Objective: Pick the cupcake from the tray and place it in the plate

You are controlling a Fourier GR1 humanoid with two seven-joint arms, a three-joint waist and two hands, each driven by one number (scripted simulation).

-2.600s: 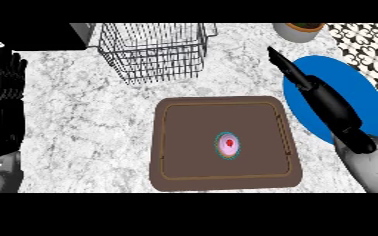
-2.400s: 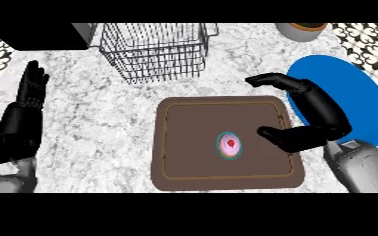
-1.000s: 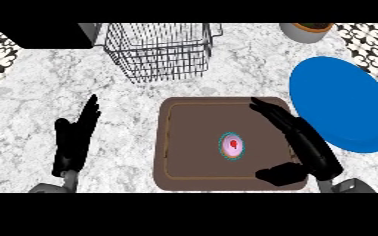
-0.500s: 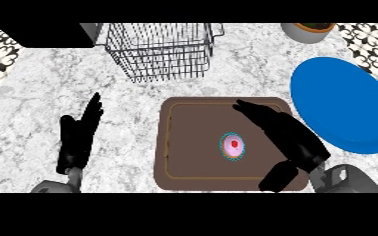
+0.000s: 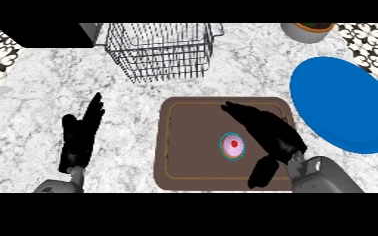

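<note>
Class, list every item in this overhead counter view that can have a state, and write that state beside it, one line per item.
cupcake: upright on the tray, not held
tray: flat on the counter, holding only the cupcake
plate: nothing on it, right of the tray
wire basket: upright, nothing visible inside
right hand: open, above the tray beside the cupcake
left hand: open, resting left of the tray

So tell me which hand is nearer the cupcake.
Right. The right hand hovers open over the tray, right beside the cupcake; the left hand rests open over the counter, left of the tray.
</note>
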